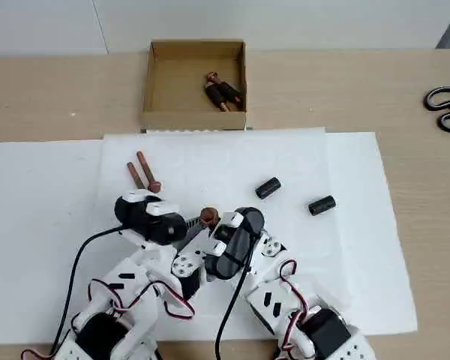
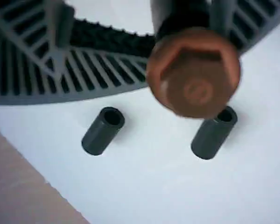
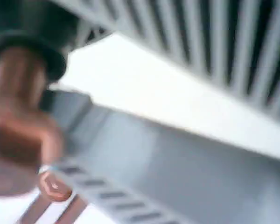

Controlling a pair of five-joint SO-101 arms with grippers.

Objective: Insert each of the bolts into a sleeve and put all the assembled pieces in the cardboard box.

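My left gripper (image 1: 201, 223) and right gripper (image 1: 223, 225) meet tip to tip over the white paper sheet (image 1: 345, 262), near its middle. In the left wrist view, the left gripper's ribbed jaws close in on either side of a black sleeve (image 2: 179, 18). A copper bolt (image 2: 193, 77) sits partly inside it, with the hex head toward the camera. I cannot tell what the right gripper's grip is.

Two spare sleeves (image 1: 268, 187) (image 1: 322, 205) lie on the sheet, well apart from the loose bolts (image 1: 144, 172). The cardboard box (image 1: 193, 118) on the table (image 1: 60, 90) holds assembled pieces (image 1: 222, 93). Scissors (image 1: 446, 107) lie off to the far right.
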